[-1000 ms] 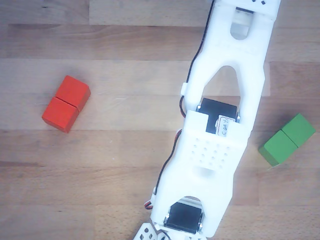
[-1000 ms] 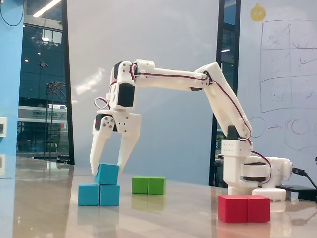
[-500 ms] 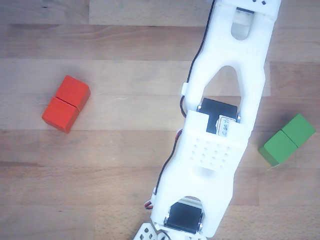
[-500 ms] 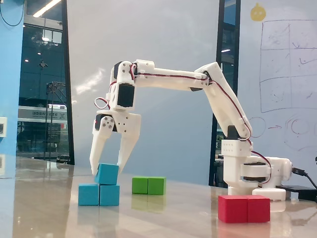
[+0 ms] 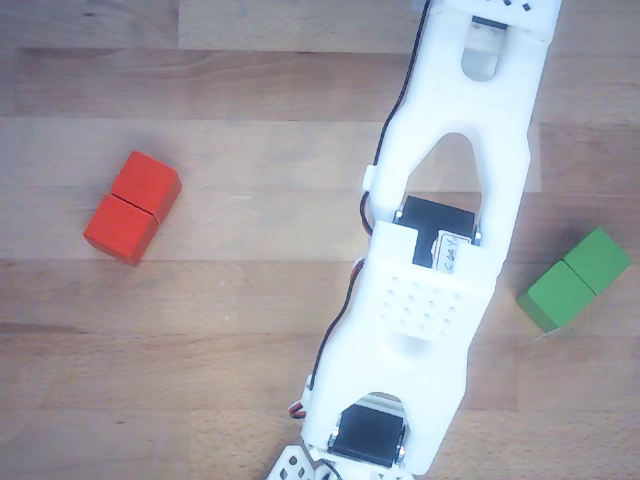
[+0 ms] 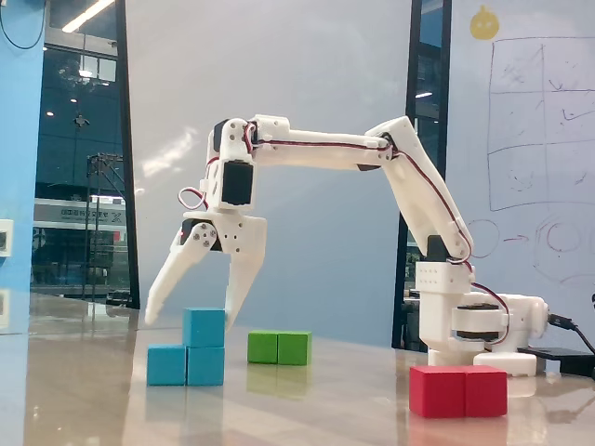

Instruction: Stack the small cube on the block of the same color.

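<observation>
In the fixed view the small cube (image 6: 204, 327), light blue, rests on the right half of the blue block (image 6: 186, 365), which lies on the table at the left. My gripper (image 6: 190, 319) hangs over the stack and is open, its fingers spread wide, the left fingertip well clear of the small cube and the right finger just beside the cube's right edge. Nothing is held. In the other view, looking down, the white arm (image 5: 440, 260) covers the blue pieces and the gripper is at the top edge of the frame.
A green oblong block (image 6: 279, 347) lies behind the stack, seen also at the right as the green block (image 5: 573, 279). A red oblong block (image 6: 458, 391) lies in front of the arm's base (image 6: 474, 325), seen at the left as the red block (image 5: 132, 207).
My gripper has opened: the left finger swung out away from the small cube, which stays on the blue block. The arm itself has barely moved.
</observation>
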